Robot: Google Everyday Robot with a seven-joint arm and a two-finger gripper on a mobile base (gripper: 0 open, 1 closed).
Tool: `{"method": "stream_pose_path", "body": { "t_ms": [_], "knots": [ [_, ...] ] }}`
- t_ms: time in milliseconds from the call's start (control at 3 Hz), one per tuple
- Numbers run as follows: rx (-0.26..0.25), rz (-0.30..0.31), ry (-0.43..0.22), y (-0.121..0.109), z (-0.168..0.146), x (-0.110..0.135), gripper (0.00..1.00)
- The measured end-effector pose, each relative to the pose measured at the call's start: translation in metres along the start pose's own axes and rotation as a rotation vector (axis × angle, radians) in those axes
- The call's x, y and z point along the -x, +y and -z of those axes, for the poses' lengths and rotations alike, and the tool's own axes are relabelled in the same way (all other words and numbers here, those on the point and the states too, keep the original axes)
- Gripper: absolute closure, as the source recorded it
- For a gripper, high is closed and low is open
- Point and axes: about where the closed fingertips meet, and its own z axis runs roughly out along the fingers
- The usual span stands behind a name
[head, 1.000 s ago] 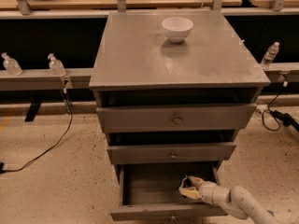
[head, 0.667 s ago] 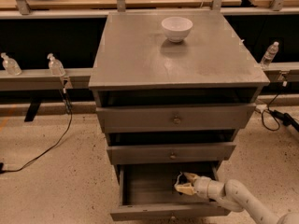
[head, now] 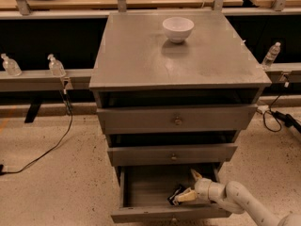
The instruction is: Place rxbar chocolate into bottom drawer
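Note:
The bottom drawer [head: 146, 188] of the grey metal cabinet [head: 141, 55] is pulled out. My gripper [head: 189, 186] reaches into its right side from the lower right. Its fingers [head: 184, 197] are spread open. The rxbar chocolate [head: 175, 194], a small black wrapper, lies in the drawer at the tip of the lower finger, partly hidden by it. I cannot tell whether the finger still touches it.
A white bowl [head: 178, 28] stands at the back of the cabinet top. The two upper drawers [head: 176, 121] are partly open. Small bottles [head: 56, 66] stand on a rail to the left and one [head: 271, 55] to the right. Cables [head: 277, 117] lie on the floor.
My gripper moved left and deeper into the bottom drawer. Its fingers have spread apart, and the black bar that was between them now lies by the lower finger.

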Motion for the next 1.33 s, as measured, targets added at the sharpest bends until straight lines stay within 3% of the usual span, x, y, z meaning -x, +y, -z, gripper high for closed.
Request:
{"method": "stream_pose_path", "body": {
  "t_ms": [667,1000,1333],
  "knots": [
    [0.022,-0.012,0.018,-0.008,0.014,0.0,0.0],
    [0.043,-0.018,0.011,-0.022,0.051,0.004,0.0],
    [0.089,-0.028,-0.056,-0.027,0.09,0.009,0.0]
  ]
}}
